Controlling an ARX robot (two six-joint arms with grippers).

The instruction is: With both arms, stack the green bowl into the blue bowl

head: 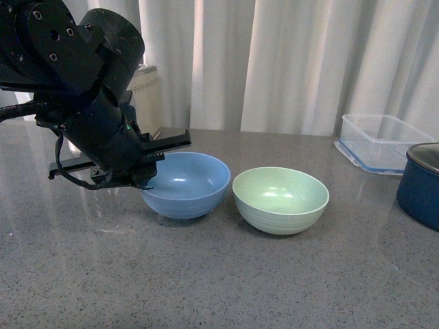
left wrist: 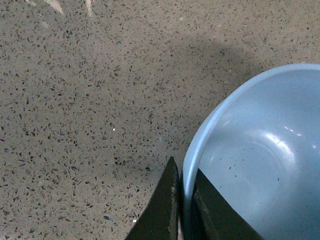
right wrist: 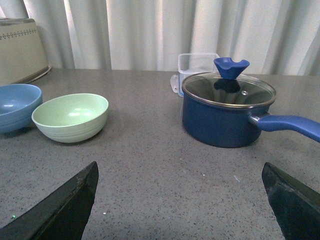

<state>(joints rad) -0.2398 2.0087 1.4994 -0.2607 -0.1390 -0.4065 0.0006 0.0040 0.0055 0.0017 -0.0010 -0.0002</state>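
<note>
Left wrist view shows jaws of the left arm (head: 96,130) pinched shut on the rim of the blue bowl (left wrist: 260,150), apparently bracing it, while the green bowl (head: 280,199) sits just beside it at 3 o'clock, so the right arm (right wrist: 60,210), jaws wide apart and empty, should next take the green rim.

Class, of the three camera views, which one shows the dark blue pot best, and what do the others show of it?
The right wrist view: the dark blue pot appears nearly whole, with glass lid, knob and handle. The front view catches only part of it at the edge. The left wrist view shows none.
</note>
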